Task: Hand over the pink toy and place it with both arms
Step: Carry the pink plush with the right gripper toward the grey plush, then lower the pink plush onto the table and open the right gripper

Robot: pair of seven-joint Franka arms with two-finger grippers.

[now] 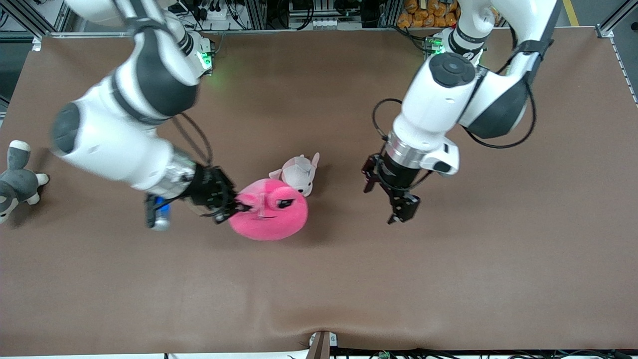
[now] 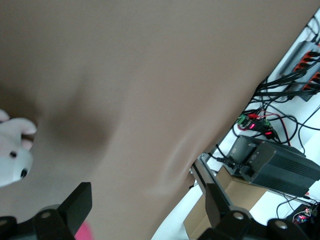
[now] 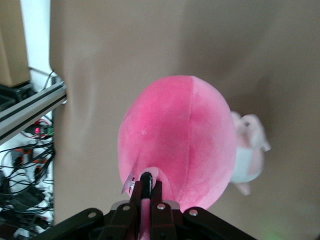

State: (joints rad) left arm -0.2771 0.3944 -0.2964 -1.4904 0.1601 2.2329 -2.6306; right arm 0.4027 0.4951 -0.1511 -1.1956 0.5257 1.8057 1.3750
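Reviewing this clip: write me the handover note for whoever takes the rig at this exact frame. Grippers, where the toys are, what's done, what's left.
Right gripper: shut on the pink toy, pinching a fold of plush at its edge; the right wrist view shows the fingers closed on it.
Left gripper: open, holding nothing, over bare table toward the left arm's end, apart from the toy.
Pink toy: mid-table, held well above the small puppy plush, which lies just farther from the front camera. It is lifted off the table.
Grey-and-white plush: at the right arm's end of the table, untouched.
Done: right arm's grasp.
Left: pass the toy to the left gripper, then place it.
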